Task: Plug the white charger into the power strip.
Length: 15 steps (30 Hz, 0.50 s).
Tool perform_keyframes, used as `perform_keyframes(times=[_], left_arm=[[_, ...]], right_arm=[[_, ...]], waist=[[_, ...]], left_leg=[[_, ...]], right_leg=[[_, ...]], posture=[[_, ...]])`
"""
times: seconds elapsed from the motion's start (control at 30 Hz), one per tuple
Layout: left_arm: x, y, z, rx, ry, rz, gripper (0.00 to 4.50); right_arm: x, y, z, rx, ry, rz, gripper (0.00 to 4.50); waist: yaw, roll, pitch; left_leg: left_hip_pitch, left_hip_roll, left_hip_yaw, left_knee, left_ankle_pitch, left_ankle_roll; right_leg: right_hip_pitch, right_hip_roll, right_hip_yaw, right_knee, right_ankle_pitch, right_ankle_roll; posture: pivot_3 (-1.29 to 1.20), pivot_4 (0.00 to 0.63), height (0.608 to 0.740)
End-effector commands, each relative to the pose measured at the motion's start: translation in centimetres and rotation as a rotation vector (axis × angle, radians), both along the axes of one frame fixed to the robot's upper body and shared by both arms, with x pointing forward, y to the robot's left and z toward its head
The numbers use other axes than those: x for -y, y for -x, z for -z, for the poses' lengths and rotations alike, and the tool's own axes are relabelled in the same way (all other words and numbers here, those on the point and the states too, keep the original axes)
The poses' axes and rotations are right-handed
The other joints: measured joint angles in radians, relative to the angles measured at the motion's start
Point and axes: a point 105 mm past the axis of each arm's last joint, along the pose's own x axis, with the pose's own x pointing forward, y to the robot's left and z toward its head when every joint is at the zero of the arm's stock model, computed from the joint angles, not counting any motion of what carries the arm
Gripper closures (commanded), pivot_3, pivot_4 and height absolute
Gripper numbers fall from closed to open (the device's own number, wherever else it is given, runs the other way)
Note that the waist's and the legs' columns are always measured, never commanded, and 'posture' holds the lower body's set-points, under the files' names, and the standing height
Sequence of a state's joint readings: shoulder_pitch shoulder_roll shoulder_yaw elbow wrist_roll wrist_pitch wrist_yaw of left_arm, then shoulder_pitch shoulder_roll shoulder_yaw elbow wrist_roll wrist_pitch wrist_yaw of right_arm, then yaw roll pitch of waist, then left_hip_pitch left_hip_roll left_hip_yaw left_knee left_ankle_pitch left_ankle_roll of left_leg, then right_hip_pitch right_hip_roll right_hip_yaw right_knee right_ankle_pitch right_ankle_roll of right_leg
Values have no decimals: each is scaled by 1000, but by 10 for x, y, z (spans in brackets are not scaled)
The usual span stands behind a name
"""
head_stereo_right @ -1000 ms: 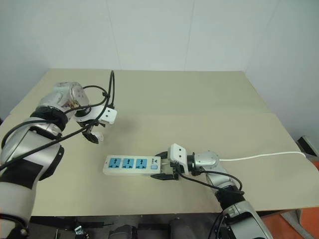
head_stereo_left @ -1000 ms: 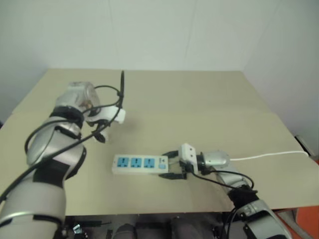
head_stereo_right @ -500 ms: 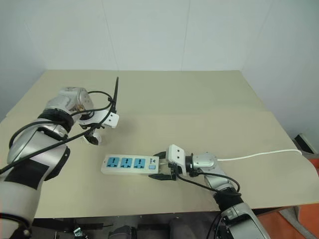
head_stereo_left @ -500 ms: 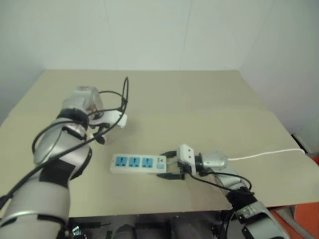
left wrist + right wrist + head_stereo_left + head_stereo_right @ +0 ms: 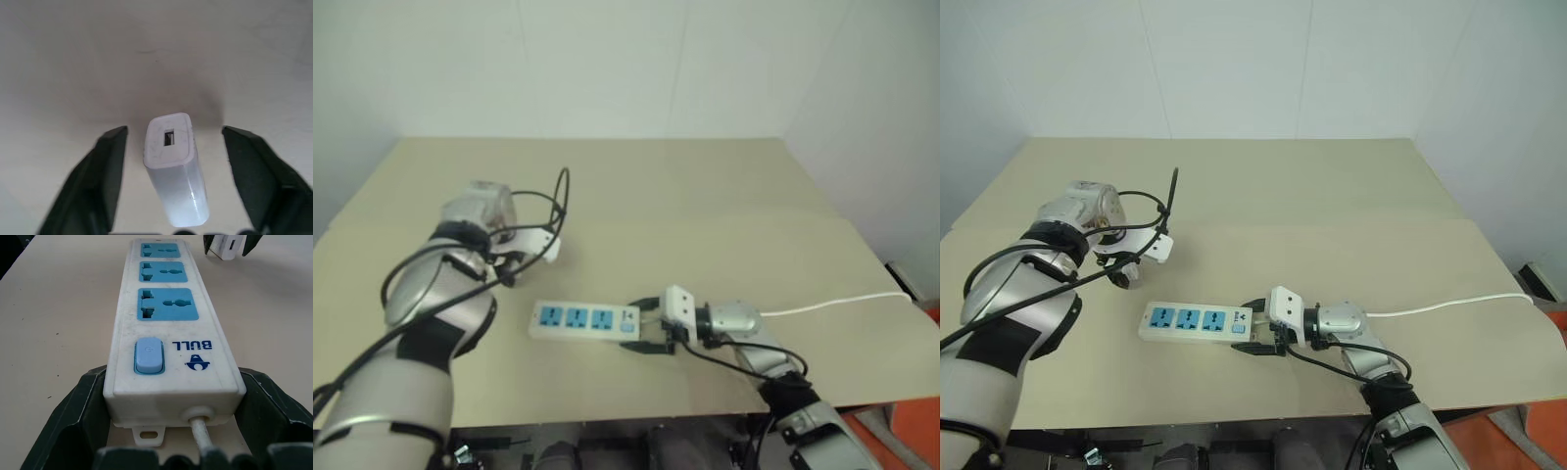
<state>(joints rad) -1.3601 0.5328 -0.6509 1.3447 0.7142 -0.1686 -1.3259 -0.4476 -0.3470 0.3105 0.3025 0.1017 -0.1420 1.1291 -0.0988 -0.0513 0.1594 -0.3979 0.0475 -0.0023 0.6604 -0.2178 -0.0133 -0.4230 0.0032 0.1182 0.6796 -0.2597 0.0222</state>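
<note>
The white charger (image 5: 168, 147) sits on the table between the two black fingers of my left gripper (image 5: 173, 132), its USB-port end facing the wrist camera. There is a gap on each side of it, so the gripper is open around it. Left of the strip, my left gripper (image 5: 1121, 269) points steeply down at the table. The power strip (image 5: 1193, 321) lies flat in the middle with three blue sockets facing up. My right gripper (image 5: 1252, 327) is shut on its cord end, a finger (image 5: 88, 396) pressed against each side. The charger (image 5: 229, 246) also shows beyond the strip's far end.
The strip's thin white cord (image 5: 1449, 305) runs right across the tan table (image 5: 1332, 215) to its right edge. White walls rise behind the table. The front edge lies close below the strip. Black cables loop over my left wrist (image 5: 1160, 211).
My left hand has sunk a little toward the table. The right gripper and the power strip have kept their place.
</note>
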Motion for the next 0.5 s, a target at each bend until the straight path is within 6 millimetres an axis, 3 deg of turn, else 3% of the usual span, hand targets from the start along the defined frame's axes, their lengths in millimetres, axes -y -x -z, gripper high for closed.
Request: perform_keyframes(times=[0.03,0.13,0.33,0.5], left_arm=[[-1,-2,-1,23,-10,-9,2533],[-5,-3,0,30,-33,-3,3447],[2,-8,-8,85,26,33,3460],[25,-16,-48,177,231,49,3460]], right_arm=[[-1,8,18,-52,61,-11,1091],[-1,8,19,-51,67,-14,1091],[1,8,19,-53,70,-11,1091],[3,10,19,-69,61,-14,1091]], waist=[[0,0,0],[0,0,0],[0,0,0],[2,0,0]], left_leg=[[0,0,0,0,0,0],[0,0,0,0,0,0],[0,0,0,0,0,0],[0,0,0,0,0,0]], right_leg=[[0,0,0,0,0,0],[0,0,0,0,0,0],[0,0,0,0,0,0],[0,0,0,0,0,0]], posture=[[0,150,740],[0,150,740],[0,150,740],[0,150,740]])
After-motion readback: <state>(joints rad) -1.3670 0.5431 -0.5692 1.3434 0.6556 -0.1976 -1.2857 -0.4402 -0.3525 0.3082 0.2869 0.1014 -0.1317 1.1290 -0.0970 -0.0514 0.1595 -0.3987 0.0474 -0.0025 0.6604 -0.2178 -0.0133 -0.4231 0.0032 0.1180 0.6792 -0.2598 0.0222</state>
